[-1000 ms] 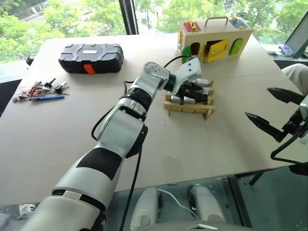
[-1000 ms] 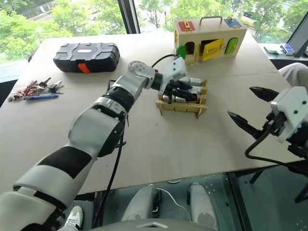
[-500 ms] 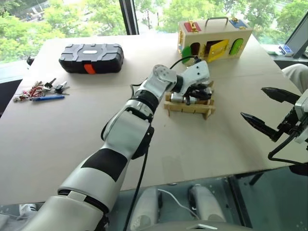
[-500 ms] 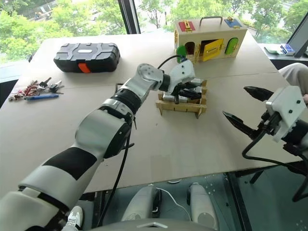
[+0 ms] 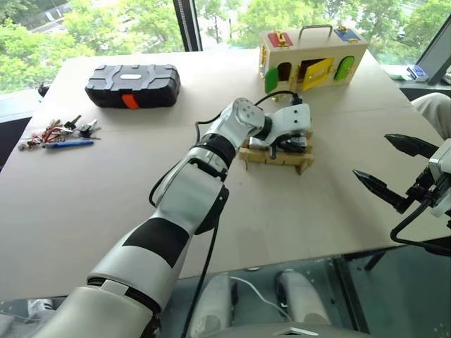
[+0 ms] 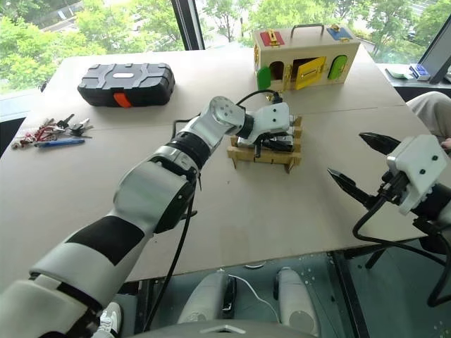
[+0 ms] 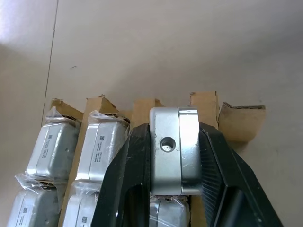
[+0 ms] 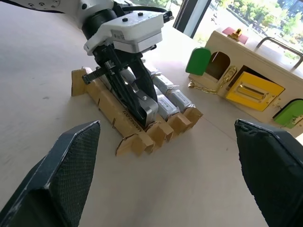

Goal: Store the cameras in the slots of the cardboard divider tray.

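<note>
- Low tan cardboard divider tray (image 8: 124,118) of crossed strips sits mid-table; from the head views the L wrist housing covers most of its slots, so can't tell how many are filled.
- L wrist view: wrapped silver-grey boxy cameras (image 7: 52,146) sit in slots beside the fingers; lower rows cut off by the frame edge.
- L gripper (image 7: 173,156) clenched on one bare silver-grey camera block (image 7: 173,151) w/ a small round hole in its side; black fingers (image 7: 128,179) press both flanks. Block is over a slot at the tray's end row, lower part hidden behind the fingers – can't tell if it's seated.
- L arm stretched fwd across the table, wrist bent toward the robot's right, gripper angled down into the tray (image 5: 285,141).
- R gripper (image 5: 396,172) above the table's right part, well apart from the tray, black fingers spread wide, nothing between them.
- Around: wooden box w/ coloured doors and metal handle (image 5: 313,56) behind the tray, near; black plastic case w/ orange latch (image 5: 132,84) far left; bunch of keys and blue pen (image 5: 60,135) near the left edge.
- Light cloth-covered shape (image 5: 435,113) at the right edge, cut off, unclear what.
</note>
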### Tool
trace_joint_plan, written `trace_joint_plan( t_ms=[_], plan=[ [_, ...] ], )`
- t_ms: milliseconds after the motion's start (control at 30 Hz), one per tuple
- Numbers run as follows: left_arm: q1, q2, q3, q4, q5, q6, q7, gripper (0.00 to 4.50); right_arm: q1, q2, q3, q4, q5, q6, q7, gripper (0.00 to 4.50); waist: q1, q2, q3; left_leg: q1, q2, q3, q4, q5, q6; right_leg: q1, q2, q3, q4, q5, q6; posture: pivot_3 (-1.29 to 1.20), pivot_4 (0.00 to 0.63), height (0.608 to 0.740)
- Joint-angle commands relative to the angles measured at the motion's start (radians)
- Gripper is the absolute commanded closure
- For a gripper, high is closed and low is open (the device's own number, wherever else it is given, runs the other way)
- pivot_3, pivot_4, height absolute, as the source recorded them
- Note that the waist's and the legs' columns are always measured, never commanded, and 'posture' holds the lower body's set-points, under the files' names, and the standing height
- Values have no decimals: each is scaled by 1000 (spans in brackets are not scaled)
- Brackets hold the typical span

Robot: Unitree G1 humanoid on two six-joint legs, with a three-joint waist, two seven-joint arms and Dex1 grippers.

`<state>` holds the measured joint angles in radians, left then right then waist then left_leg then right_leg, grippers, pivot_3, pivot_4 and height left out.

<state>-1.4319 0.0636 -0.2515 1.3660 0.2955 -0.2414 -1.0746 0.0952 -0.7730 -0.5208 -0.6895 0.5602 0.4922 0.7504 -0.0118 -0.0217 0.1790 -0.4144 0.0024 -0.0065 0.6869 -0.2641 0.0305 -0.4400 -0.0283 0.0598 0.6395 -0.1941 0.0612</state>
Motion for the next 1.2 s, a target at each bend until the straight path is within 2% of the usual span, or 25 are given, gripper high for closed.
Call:
trace_joint_plan(
  t_ms=[33,133,267,400,467,533,600,700,800,900,1000,1200],
  plan=[
    [-34,2,37,-11,-27,13,-59,2403,7,4,-35,-29,5,-27,-15,0,0,0,0,0,0,0,0,0,0,0,0,0,0,0,0,0,150,740],
    [-65,1,157,-29,-146,71,-107,1106,21,9,-40,-38,9,-26,-22,0,1,0,0,0,0,0,1,0,0,0,0,0,1,0,0,0,150,740],
    [-100,43,310,-58,-301,205,-213,1106,49,29,-44,-56,16,-22,-45,0,0,0,0,0,0,0,1,0,0,0,0,0,1,0,0,0,150,740],
    [-30,142,419,-124,-412,276,-231,1106,75,80,-33,-57,4,7,-120,0,-10,1,0,1,1,0,1,0,0,0,0,0,2,0,0,0,150,740],
    [51,186,436,-215,-450,330,-251,579,108,101,-40,-58,3,11,-129,0,-14,3,-2,2,1,1,1,0,0,0,1,1,3,0,0,0,150,740],
    [256,232,428,-491,-489,404,-249,117,134,125,-43,-61,-1,-8,-140,0,-15,4,-2,3,2,0,1,0,0,0,1,1,5,0,0,0,150,740],
    [402,258,419,-716,-534,508,-229,117,152,132,-49,-64,18,-11,-132,0,-18,4,-2,5,4,-1,1,0,0,1,1,4,7,0,0,0,150,740],
    [706,327,435,-1146,-595,703,-137,117,180,119,-55,-50,42,-17,-87,0,-21,3,-2,4,5,-1,2,0,-1,0,0,5,7,0,0,0,150,740],
    [940,372,463,-1439,-651,842,-34,117,193,99,-48,-12,29,-45,-40,0,-19,3,-3,4,5,-2,2,0,-1,0,-3,5,6,0,0,0,150,740],
    [1095,415,524,-1597,-713,924,39,117,197,84,-35,23,-1,-83,-8,0,-3,3,-3,8,4,-1,2,0,-1,3,-4,5,6,0,0,0,150,740],
    [1192,450,573,-1681,-758,945,81,117,204,77,-43,65,-16,-121,23,0,5,2,-3,19,5,-1,1,0,-1,15,-3,1,3,-5,0,0,150,740],
    [1324,485,663,-1764,-824,955,173,117,182,51,-42,168,-43,-189,75,0,-4,2,-3,31,7,2,0,1,-1,25,-3,4,3,-5,0,0,150,740]
  ],
)
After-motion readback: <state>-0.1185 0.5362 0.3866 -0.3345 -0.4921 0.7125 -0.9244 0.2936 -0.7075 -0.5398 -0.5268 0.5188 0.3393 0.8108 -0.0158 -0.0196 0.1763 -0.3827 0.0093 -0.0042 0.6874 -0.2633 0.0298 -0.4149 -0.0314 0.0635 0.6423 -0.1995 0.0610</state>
